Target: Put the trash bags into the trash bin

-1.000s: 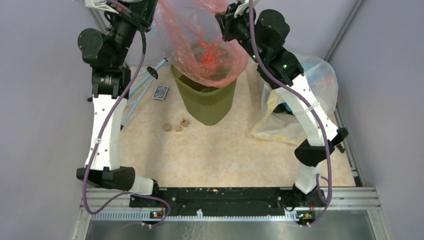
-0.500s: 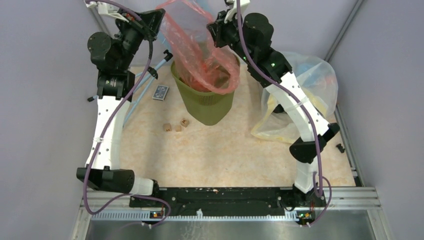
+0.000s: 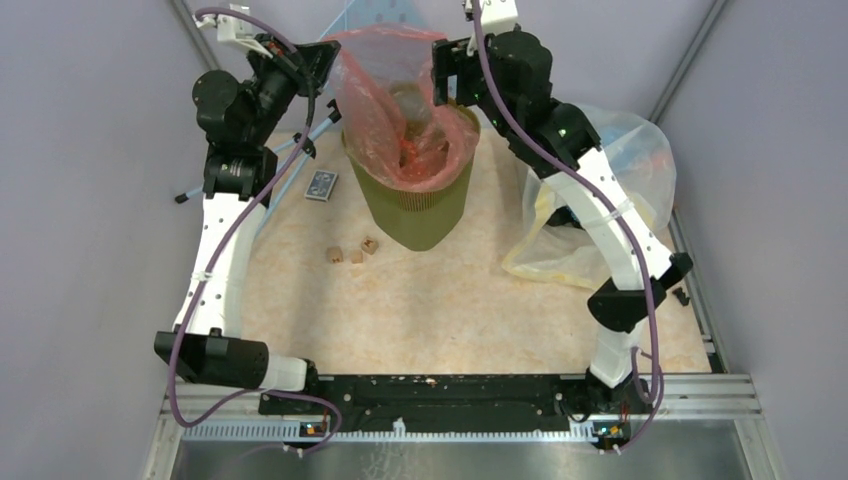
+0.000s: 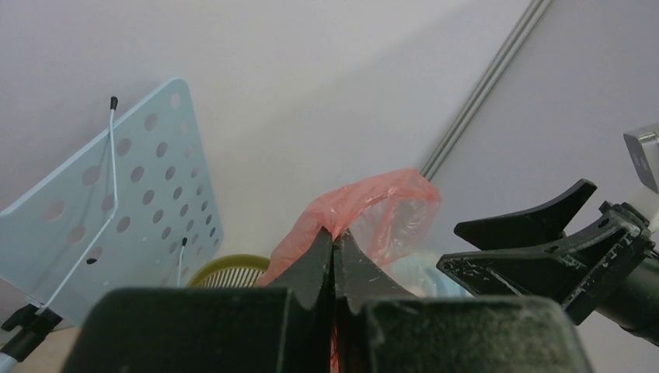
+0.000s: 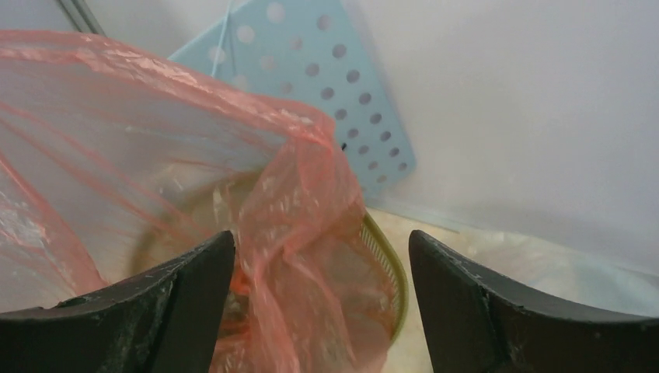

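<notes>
Bag [image 3: 388, 105] lower, inside bin [image 3: 415, 215]; L gripper [image 4: 334, 238] tight on it, R gripper [image 5: 320, 245] wide

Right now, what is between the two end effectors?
The orange trash bag hangs between the left end effector and right end effector, dipping into the green bin; the top view shows it.

We read no text, number or sign in any view; markings on the small blue card [image 3: 321, 185] are illegible.

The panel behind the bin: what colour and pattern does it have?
Pale blue panel with rows of round holes; clearest in the left wrist view.
</notes>
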Controlling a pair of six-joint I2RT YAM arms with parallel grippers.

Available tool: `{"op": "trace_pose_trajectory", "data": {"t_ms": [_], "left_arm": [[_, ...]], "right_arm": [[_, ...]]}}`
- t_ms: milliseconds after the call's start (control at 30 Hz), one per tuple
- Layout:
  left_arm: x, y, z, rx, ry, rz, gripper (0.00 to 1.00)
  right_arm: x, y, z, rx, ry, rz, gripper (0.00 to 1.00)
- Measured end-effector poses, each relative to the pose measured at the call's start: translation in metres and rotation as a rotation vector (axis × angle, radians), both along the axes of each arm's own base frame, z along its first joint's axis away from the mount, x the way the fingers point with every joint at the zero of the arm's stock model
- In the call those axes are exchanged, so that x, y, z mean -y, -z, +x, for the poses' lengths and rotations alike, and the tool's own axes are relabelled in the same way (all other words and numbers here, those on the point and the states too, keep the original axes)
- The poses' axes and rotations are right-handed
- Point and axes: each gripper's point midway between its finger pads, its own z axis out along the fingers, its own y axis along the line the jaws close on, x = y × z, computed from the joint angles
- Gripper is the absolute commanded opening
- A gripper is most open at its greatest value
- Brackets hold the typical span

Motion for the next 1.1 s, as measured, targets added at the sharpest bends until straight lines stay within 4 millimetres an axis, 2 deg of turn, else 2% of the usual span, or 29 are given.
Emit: {"op": "trace_pose_trajectory", "data": {"t_ms": [167, 267, 333, 367, 433, 567, 800, 1000, 1100], "left_arm": [[0.001, 0.010, 0.002, -0.028, 0.005, 0.005, 0.00], [0.002, 0.010, 0.002, -0.029, 0.009, 0.006, 0.00], [0.002, 0.011, 0.002, -0.032, 0.012, 0.008, 0.00], [0.002, 0.011, 0.002, -0.033, 0.011, 0.008, 0.00], [0.002, 0.012, 0.002, -0.036, 0.011, 0.011, 0.00], [0.002, 0.015, 0.003, -0.045, 0.008, 0.019, 0.00], [-0.003, 0.032, 0.009, -0.100, -0.025, 0.050, 0.00], [-0.020, 0.066, 0.024, -0.215, -0.105, 0.101, 0.00], [-0.030, 0.084, 0.033, -0.271, -0.131, 0.118, 0.00]], "right_arm": [[0.005, 0.033, -0.016, -0.087, -0.003, -0.092, 0.80], [0.004, 0.056, -0.024, -0.143, -0.020, -0.147, 0.76], [0.002, 0.072, -0.027, -0.183, -0.036, -0.180, 0.68], [0.001, 0.079, -0.028, -0.204, -0.044, -0.194, 0.61], [-0.001, 0.086, -0.030, -0.228, -0.059, -0.203, 0.43], [-0.006, 0.096, -0.030, -0.275, -0.068, -0.208, 0.00], [-0.007, 0.115, -0.035, -0.346, -0.066, -0.206, 0.00], [-0.002, 0.149, -0.044, -0.427, -0.068, -0.221, 0.00], [0.000, 0.155, -0.047, -0.441, -0.066, -0.209, 0.00]]}}
